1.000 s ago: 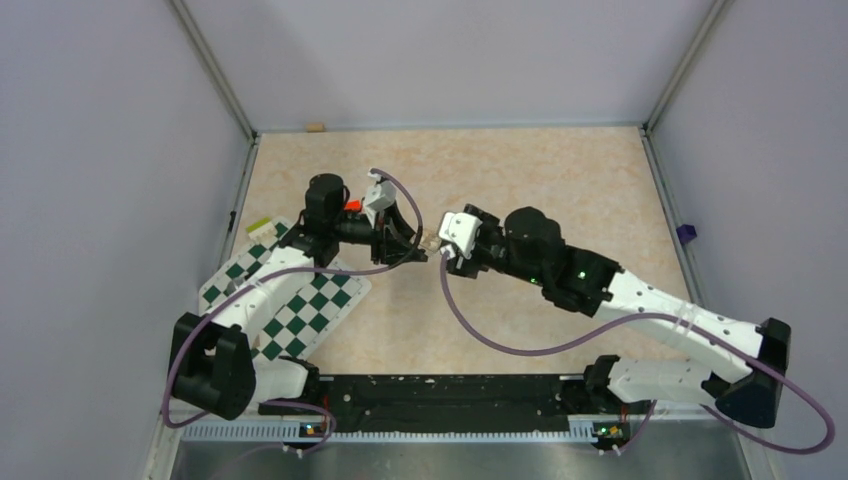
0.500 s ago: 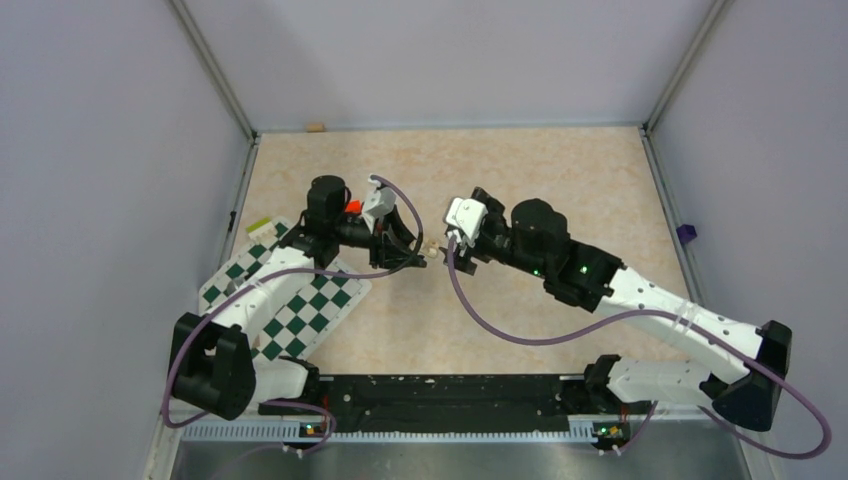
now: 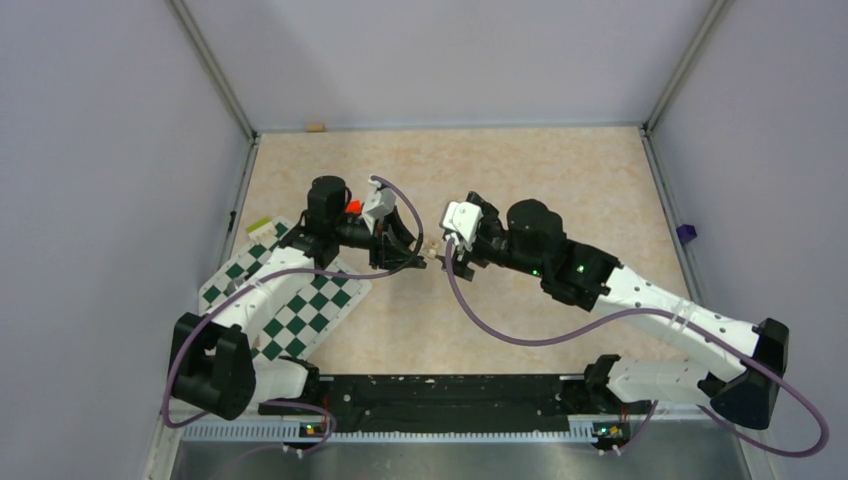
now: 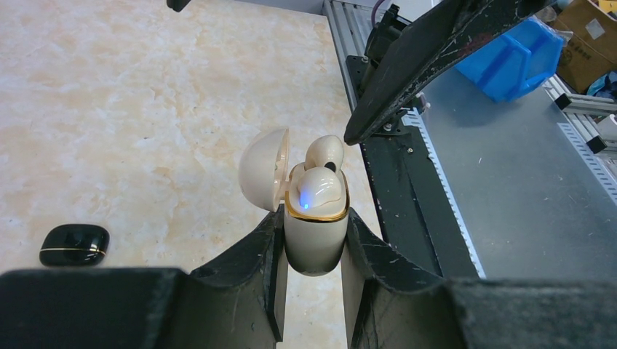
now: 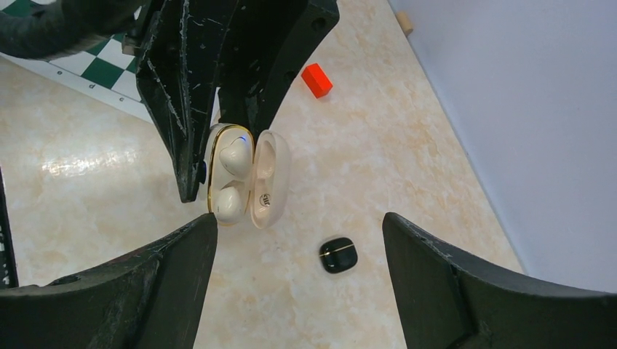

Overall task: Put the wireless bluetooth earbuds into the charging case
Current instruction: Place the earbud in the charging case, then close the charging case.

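The left gripper [image 3: 418, 250] clamps the open case [image 4: 314, 243], with both cream earbuds [image 4: 318, 190] apparently seated inside it. The right gripper [image 5: 298, 220], just beside the case, gapes empty; probably only shutting the lid [image 4: 263, 169] is left.

earbuds [image 4: 320, 190] in charging case [image 4: 314, 246], between left jaws

Since a second ago, the right gripper [image 5: 298, 218] has spread its jaws wider. Its wrist has backed a little off the charging case [image 4: 314, 240] and tipped toward the far wall, the forearm shifting slightly with it.
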You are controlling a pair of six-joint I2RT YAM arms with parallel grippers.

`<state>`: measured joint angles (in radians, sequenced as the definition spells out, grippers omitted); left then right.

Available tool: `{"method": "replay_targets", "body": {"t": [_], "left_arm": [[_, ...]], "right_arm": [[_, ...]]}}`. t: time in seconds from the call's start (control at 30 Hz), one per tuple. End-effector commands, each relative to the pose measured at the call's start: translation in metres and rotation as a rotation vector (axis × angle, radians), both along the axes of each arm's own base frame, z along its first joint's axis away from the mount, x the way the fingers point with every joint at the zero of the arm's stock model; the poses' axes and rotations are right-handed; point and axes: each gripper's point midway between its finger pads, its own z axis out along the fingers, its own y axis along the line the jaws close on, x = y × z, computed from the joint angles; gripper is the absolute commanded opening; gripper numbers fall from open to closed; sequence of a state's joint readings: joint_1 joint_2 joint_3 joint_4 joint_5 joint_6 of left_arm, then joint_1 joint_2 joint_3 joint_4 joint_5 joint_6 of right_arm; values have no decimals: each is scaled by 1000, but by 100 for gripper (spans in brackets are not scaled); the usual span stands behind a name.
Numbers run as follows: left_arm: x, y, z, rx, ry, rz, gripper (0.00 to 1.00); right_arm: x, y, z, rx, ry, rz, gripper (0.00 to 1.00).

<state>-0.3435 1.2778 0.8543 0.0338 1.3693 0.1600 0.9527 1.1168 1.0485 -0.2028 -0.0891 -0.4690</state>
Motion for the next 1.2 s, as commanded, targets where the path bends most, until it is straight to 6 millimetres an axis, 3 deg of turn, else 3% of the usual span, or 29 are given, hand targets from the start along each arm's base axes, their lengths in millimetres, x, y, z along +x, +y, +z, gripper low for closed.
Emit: {"method": "replay_targets", "body": {"t": [0.0, 0.17, 0.5, 0.77, 0.9, 1.17], "left_arm": [[-6, 0, 16, -33, -75, -31, 0], [-6, 0, 15, -33, -74, -32, 0], [-6, 0, 14, -32, -73, -31, 0], [-5, 0, 13, -30, -69, -29, 0], [-6, -1, 13, -28, -63, -34, 0], [-8, -2, 13, -29, -61, -43, 0]], "right_arm": [[3, 10, 11, 56, -3, -2, 83], [10, 11, 9, 51, -15, -45, 83], [8, 2, 34, 129, -40, -75, 83], [41, -36, 70, 251, -157, -331, 83], [53, -38, 59, 212, -187, -381, 83], [54, -10, 16, 106, -100, -295, 83]]}}
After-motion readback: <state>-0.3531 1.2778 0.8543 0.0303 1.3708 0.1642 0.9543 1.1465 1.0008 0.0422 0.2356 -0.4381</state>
